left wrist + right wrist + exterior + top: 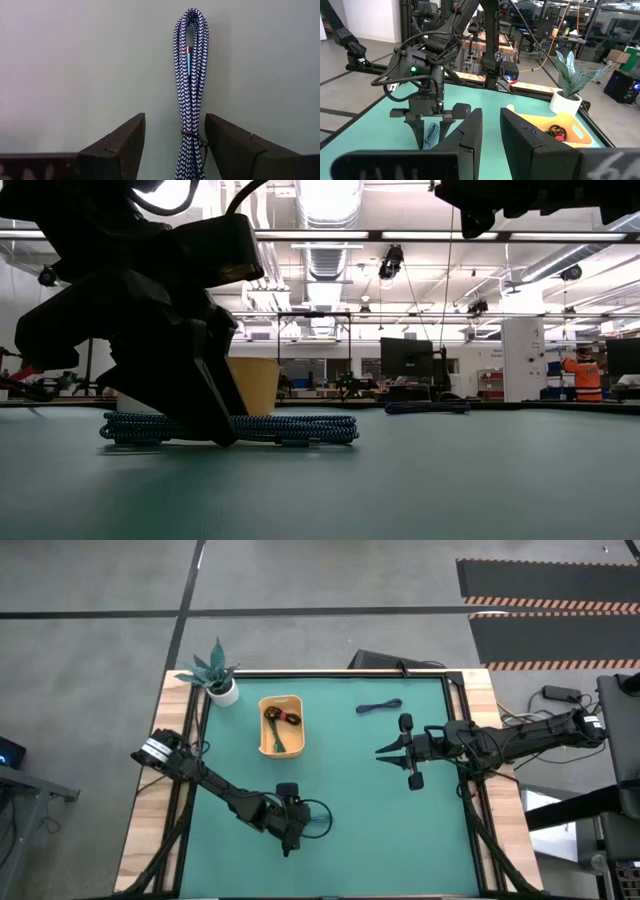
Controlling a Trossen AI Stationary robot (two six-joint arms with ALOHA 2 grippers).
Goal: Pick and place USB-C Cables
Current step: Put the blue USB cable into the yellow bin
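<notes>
The teal-blue cable [191, 75] is a braided bundle lying flat on the green mat near the table's near edge [317, 820] [290, 428]. My left gripper [175, 120] [297, 828] is open and down at the mat. One finger stands on each side of the bundle's tied middle, with a small gap showing on both sides. My right gripper [490, 125] [386, 753] is nearly shut and hangs above the mat's right half, holding nothing. The blue-purple cable [378, 707] lies near the far edge. The black-and-red cable [284, 718] and the dark green cable [277, 739] lie in the yellow tray [296, 730].
A potted plant [217, 675] stands at the mat's far left corner, beside the yellow tray [545, 127]. Bare green mat stretches between the two arms. The table's raised black frame [455, 700] borders the mat. A person in orange [582, 375] stands far off in the room.
</notes>
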